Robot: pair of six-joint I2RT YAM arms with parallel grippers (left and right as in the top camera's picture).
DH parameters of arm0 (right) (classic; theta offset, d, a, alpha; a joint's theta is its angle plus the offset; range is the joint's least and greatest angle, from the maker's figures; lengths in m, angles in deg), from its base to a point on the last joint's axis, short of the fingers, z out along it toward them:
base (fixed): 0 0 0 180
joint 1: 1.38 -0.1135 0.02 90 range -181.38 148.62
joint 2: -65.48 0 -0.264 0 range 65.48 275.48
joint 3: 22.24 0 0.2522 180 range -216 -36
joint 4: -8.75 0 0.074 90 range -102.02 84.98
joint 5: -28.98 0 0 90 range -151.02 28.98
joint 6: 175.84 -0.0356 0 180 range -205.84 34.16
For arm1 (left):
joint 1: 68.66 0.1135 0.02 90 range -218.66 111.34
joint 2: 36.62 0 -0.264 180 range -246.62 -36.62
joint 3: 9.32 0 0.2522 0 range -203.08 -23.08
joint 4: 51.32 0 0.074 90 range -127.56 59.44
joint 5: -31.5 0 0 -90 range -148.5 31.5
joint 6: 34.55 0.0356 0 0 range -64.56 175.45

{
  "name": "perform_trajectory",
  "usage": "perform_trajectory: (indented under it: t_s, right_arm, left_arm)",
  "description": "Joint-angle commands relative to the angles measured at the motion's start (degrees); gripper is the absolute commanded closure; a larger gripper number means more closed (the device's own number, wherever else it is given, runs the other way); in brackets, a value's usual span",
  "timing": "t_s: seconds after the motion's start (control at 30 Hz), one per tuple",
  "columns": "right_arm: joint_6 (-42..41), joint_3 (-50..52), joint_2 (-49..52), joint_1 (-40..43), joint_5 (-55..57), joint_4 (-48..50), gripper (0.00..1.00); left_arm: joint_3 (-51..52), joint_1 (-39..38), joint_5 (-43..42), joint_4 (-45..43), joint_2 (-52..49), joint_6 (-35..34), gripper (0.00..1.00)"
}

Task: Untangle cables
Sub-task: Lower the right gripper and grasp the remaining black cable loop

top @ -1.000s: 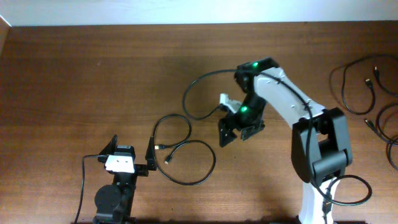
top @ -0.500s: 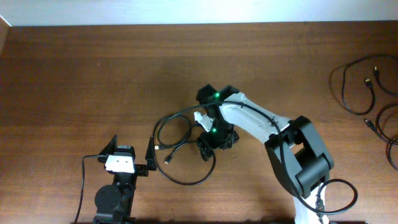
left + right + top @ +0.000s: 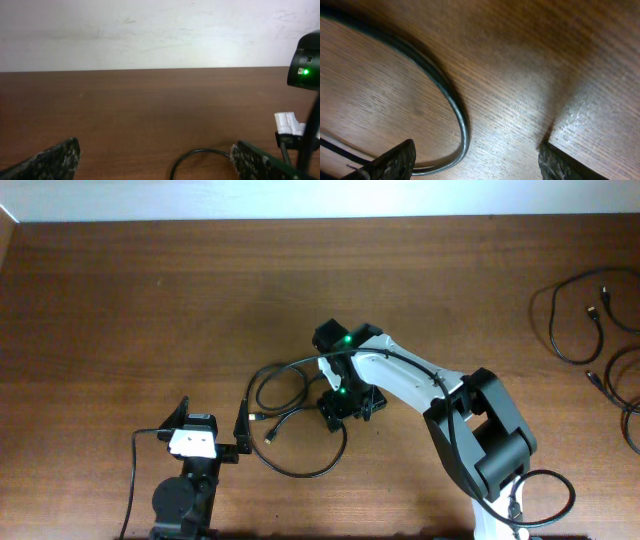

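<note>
Since one second ago the right arm has swung leftward from the table's (image 3: pixel 120 300) middle to the tangle, and over the last half second it has barely shifted. At the left, close to the edge where the arms are mounted, the left gripper (image 3: pixel 213 420) rests with its fingers spread wide, nothing between them. A white block (image 3: pixel 192 442) sits on its wrist; whether it carries print cannot be told. Just right of it lie the cables (image 3: pixel 290 418), thin black cords in overlapping loops on the table, about midway between the left and right edges, with small silvery plugs inside the loops. The right gripper (image 3: pixel 340 408) stands low over the right side of these loops. Its wrist view shows the fingers parted, with one black cord (image 3: pixel 462 125) curving on the wood between them, nearer the left finger and not gripped. Two green lamps (image 3: pixel 347 337) glow on that arm. No writing is legible. A second group of cords (image 3: pixel 598 335) lies well apart at the right edge.
</note>
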Motion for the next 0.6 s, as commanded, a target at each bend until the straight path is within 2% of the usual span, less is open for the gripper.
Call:
perform_trajectory:
  t_s: [0.0, 0.07, 0.2, 0.47, 0.57]
  right_arm:
    - [-0.50, 2.97, 0.15, -1.11, 1.95, 1.16, 0.24]
    - [-0.76, 3.30, 0.15, -1.64, 1.95, 1.95, 0.33]
    - [-0.72, 3.32, 0.22, -2.62, 2.14, 3.45, 0.35]
    - [-1.11, 3.34, 0.28, -3.63, 3.52, 4.26, 0.46]
    - [-7.17, 3.34, 0.46, -3.63, 5.62, 4.96, 0.46]
  left_arm:
    - [0.11, 0.35, -0.22, 0.28, 0.28, 0.85, 0.01]
    - [0.11, 0.35, -0.24, 0.28, 0.28, 0.83, 0.01]
    - [0.11, 0.35, -0.24, 0.28, 0.28, 0.83, 0.02]
    - [0.11, 0.35, -0.24, 0.28, 0.28, 0.83, 0.01]
    - [0.11, 0.35, -0.22, 0.28, 0.28, 0.85, 0.01]
